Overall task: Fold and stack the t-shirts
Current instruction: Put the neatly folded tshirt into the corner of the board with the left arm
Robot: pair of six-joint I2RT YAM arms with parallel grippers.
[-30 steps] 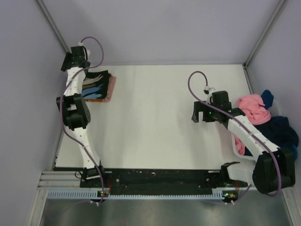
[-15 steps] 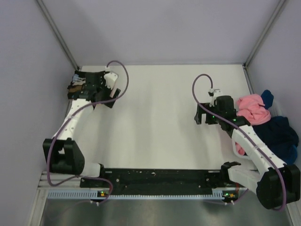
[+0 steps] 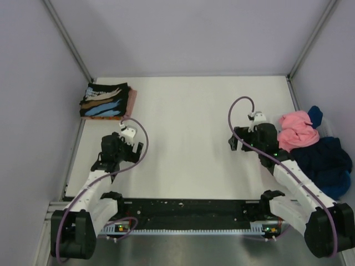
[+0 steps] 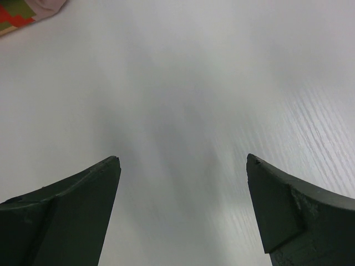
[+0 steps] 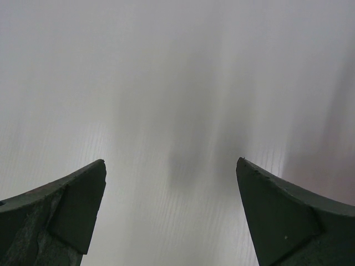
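Seen from above, a folded stack of t-shirts (image 3: 105,101), black with blue, tan and white streaks on top, lies in the far left corner of the white tabletop (image 3: 188,149). The left wrist view catches only a pink and orange corner of cloth. The left gripper (image 4: 183,160) has its jaws spread wide over bare tabletop. The right gripper (image 5: 171,162) has its jaws spread too and holds nothing. Only the top view shows the loose heap of pink, navy and blue t-shirts (image 3: 310,147) at the right edge.

At the far left you have a neat stack: the black streak-printed t-shirt (image 3: 104,101) lies folded flat atop the folded pink t-shirt (image 3: 132,103). Far right, the crumpled pink t-shirt (image 3: 298,131), navy t-shirt (image 3: 326,158) and blue t-shirt (image 3: 315,115) lie heaped together, unfolded.
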